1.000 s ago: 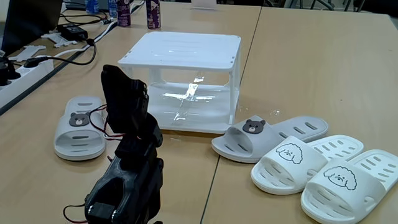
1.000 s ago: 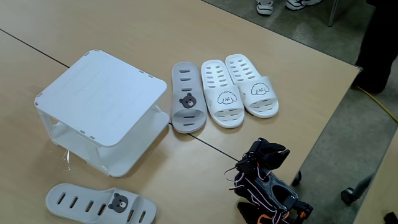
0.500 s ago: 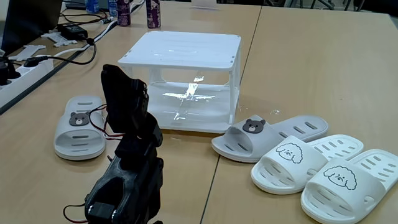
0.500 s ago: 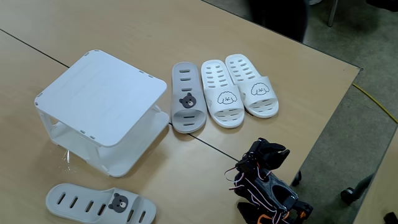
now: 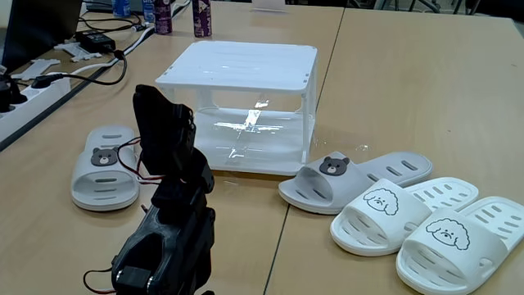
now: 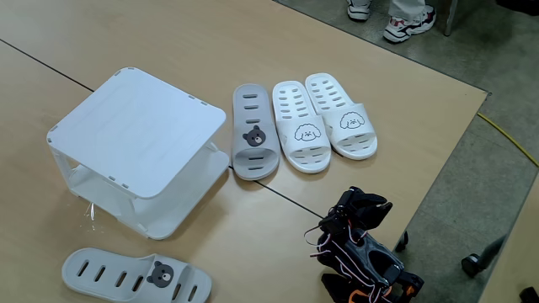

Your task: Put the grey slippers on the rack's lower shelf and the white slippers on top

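One grey slipper (image 5: 105,168) (image 6: 126,278) lies on the table left of the rack in a fixed view. The other grey slipper (image 5: 352,179) (image 6: 254,139) lies beside the pair of white slippers (image 5: 401,213) (image 6: 301,126), sole flat, on the rack's other side. The white rack (image 5: 241,65) (image 6: 135,126) stands with nothing on its top or on its lower shelf (image 5: 254,143) (image 6: 168,220). My black arm sits folded near the table's edge. Its gripper (image 5: 155,102) (image 6: 368,204) is raised, apart from every slipper, with no gap showing between its fingers and nothing held.
A power strip (image 5: 33,94), cables and bottles (image 5: 201,18) sit at the back left in a fixed view. The table edge (image 6: 438,181) runs close to the arm. A person's shoes (image 6: 404,17) stand on the floor beyond the table.
The arm, rack and slippers have not moved. Beyond the table a person has shifted, and shoes now show at the top edge.
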Controlling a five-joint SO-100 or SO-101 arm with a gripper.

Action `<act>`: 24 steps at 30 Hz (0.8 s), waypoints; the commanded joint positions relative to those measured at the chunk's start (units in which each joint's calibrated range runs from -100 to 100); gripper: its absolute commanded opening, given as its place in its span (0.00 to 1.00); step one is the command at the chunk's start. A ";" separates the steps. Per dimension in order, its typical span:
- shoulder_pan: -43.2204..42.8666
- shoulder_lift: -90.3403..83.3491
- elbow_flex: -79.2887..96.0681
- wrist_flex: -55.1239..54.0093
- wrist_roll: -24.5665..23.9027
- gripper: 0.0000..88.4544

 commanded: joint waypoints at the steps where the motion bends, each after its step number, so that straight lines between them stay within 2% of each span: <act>1: 0.22 0.02 0.45 -0.17 0.37 0.01; 11: 0.30 3.22 0.54 -0.08 0.37 0.01; 14: -0.28 15.67 0.72 -0.08 0.37 0.01; 24: -0.44 73.73 -0.54 -0.08 0.37 0.01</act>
